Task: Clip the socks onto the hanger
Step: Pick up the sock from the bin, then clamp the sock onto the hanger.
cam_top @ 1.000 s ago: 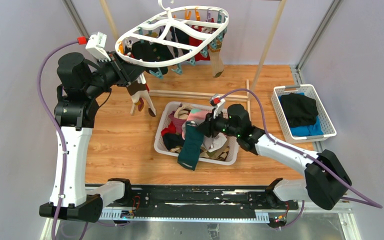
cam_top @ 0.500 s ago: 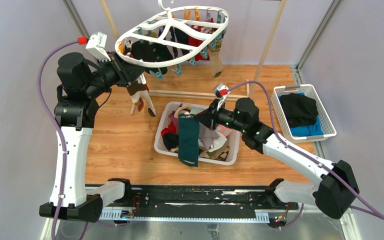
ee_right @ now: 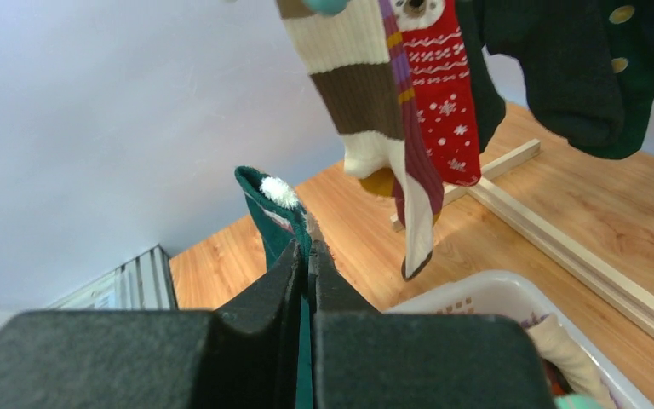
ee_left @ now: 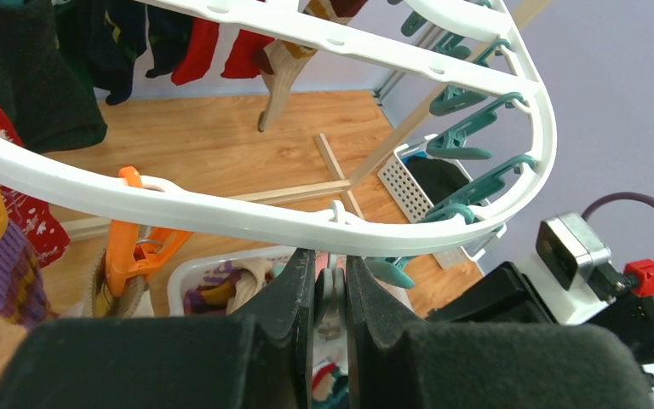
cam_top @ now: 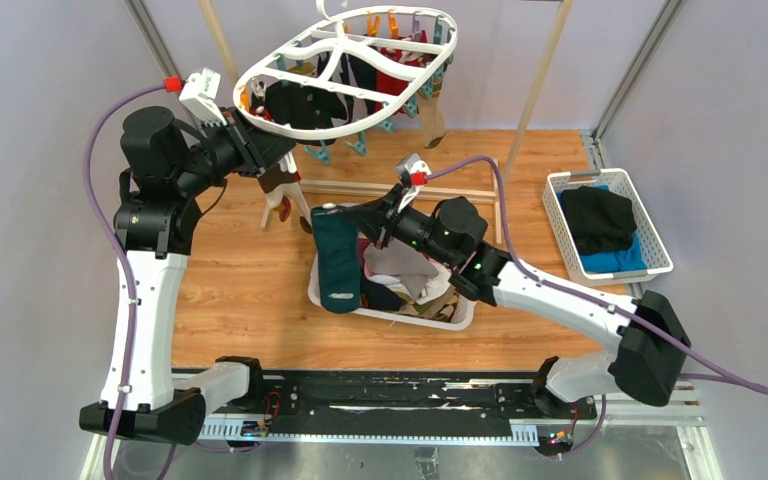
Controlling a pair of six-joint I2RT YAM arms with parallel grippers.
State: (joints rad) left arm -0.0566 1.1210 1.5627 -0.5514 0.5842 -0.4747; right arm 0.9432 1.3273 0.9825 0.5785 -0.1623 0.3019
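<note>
While your left gripper [ee_left: 330, 271] squeezes a clip on the hanger [ee_left: 221, 217] to open it, your right gripper [ee_right: 308, 251] clamps the teal sock [cam_top: 338, 262] by its cuff so it hangs free for clipping.

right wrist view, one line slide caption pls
Right gripper shut on the cuff of a teal sock, a striped sock and a red sock hanging ahead

White hanger [ee_left: 221, 219], teal sock [cam_top: 338, 262], red snowflake sock [ee_right: 443, 94], brown-and-cream striped sock [ee_right: 349, 77], perhaps purple-edged.
</note>
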